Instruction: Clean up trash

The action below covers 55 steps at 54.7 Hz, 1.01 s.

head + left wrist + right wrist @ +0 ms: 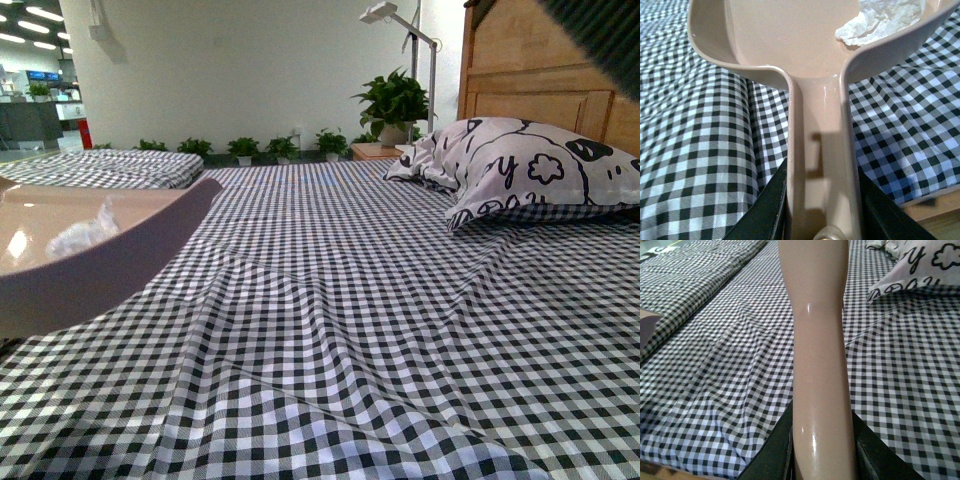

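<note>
The trash (882, 20), a small crumpled wad of white tissue, lies inside the beige dustpan (785, 40) at the far end from the left gripper (822, 210), whose dark jaws are closed on the dustpan's handle, while the right gripper (822, 450) clamps a smooth beige handle (817, 340).

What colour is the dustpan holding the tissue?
Beige dustpan, clearest in the left wrist view, with the white tissue wad inside.
</note>
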### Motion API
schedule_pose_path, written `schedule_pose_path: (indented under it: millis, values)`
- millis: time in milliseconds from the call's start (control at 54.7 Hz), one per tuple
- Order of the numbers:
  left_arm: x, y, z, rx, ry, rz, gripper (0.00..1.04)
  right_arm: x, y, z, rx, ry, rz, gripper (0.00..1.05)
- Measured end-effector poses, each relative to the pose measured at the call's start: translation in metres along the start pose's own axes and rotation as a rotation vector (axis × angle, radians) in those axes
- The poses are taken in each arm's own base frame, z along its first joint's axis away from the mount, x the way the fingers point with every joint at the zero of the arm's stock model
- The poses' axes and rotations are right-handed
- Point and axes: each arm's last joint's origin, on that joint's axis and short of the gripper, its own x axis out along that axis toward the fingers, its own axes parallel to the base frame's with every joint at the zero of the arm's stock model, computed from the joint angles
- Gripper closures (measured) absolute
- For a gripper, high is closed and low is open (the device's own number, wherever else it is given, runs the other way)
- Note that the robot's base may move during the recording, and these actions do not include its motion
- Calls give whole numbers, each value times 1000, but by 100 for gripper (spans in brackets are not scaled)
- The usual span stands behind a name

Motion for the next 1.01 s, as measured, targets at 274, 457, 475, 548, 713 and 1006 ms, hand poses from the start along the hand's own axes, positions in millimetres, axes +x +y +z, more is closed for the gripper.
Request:
schedule_pose_path:
  millis: [274,457,475,548,713,1006]
  values:
    - [-25,-10,15,25,-108,125,77,-34,0,-10,35,-52,61,85]
    - [-44,-23,19,-3,-135,147,77,-60,10,-8,72,-112,121,85]
    - [-47,-25,18,-5,-140,149,77,-62,11,-9,83,-115,116,85]
    - [-55,-31,16,-18,-145,149,77,-68,20,-9,125,-136,105,85]
    - [-67,-36,7,-46,-140,145,77,-77,39,-11,214,-156,89,85]
    - [-70,-22,-5,-137,-133,233,77,-76,49,-12,337,-166,33,85]
